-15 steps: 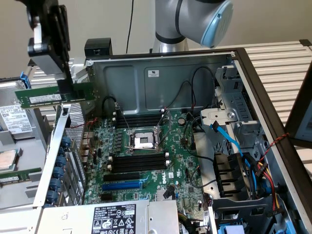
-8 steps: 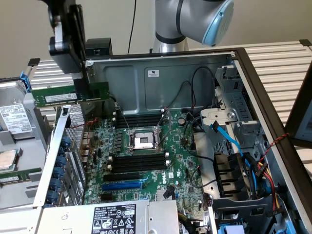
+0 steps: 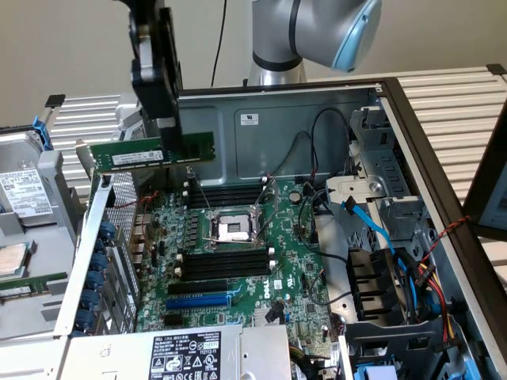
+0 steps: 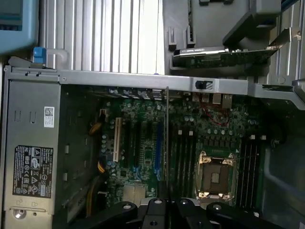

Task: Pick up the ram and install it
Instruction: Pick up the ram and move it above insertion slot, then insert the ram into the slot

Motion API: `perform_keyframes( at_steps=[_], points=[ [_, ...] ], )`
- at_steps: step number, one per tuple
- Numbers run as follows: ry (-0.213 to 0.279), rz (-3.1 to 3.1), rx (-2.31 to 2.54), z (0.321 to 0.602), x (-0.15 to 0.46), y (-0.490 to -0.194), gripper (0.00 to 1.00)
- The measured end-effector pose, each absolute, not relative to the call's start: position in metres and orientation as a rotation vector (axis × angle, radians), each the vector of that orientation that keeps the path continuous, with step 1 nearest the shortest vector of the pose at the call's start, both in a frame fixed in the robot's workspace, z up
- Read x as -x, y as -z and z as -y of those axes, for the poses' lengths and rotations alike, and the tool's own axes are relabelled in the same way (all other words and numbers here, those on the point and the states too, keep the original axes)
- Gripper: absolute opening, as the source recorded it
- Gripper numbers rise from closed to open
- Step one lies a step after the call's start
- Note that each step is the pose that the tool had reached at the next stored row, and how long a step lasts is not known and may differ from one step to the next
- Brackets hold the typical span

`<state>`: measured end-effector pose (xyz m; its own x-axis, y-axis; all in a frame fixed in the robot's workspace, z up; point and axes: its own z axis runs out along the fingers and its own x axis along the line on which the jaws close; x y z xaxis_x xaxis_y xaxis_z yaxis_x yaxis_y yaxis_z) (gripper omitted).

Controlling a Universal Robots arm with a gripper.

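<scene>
In the exterior view my black gripper (image 3: 169, 149) is shut on the ram (image 3: 127, 157), a long green stick with a white label. I hold it level in the air above the open computer case, over the back corner on the exterior view's left. It hangs clear of the motherboard (image 3: 238, 317). Empty black memory slots (image 3: 223, 261) lie on both sides of the processor socket (image 3: 234, 229). In the wrist view the ram (image 4: 167, 143) appears edge-on as a thin line running out from my gripper (image 4: 166, 206), over the board beside the slots (image 4: 183, 157).
The case's metal walls (image 3: 277, 127) ring the board. Cables and a blue data lead (image 3: 369, 223) crowd the drive bay on the exterior view's right. A labelled power supply (image 3: 190, 352) sits at the front. A hard drive (image 3: 24, 194) and another green stick (image 3: 32, 286) lie outside the case.
</scene>
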<state>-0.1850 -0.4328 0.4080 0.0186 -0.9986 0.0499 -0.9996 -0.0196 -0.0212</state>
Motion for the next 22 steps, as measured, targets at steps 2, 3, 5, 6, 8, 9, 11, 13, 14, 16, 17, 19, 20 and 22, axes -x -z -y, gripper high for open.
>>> perform_keyframes(
  at_steps=[2, 3, 5, 6, 8, 9, 11, 13, 14, 16, 17, 19, 20, 22],
  points=[
    [-0.079, 2.186, -2.228, 0.433, 0.176, -0.408, 0.13],
    [-0.079, 2.186, -2.228, 0.433, 0.171, -0.407, 0.13],
    [-0.079, 2.186, -2.228, 0.433, 0.162, -0.407, 0.13],
    [-0.079, 2.186, -2.228, 0.433, 0.158, -0.407, 0.13],
    [-0.079, 2.185, -2.228, 0.433, 0.149, -0.406, 0.13],
    [-0.079, 2.185, -2.228, 0.433, 0.147, -0.407, 0.13],
    [-0.079, 2.185, -2.228, 0.433, 0.146, -0.406, 0.13],
    [-0.079, 2.185, -2.228, 0.433, 0.146, -0.406, 0.13],
    [-0.079, 2.185, -2.228, 0.433, 0.146, -0.407, 0.13],
    [-0.079, 2.185, -2.228, 0.433, 0.146, -0.406, 0.13],
    [-0.079, 2.185, -2.228, 0.433, 0.146, -0.406, 0.13],
    [-0.079, 2.185, -2.228, 0.433, 0.146, -0.406, 0.13],
    [-0.079, 2.185, -2.228, 0.433, 0.146, -0.406, 0.13],
    [-0.079, 2.185, -2.228, 0.433, 0.146, -0.406, 0.13]
  ],
)
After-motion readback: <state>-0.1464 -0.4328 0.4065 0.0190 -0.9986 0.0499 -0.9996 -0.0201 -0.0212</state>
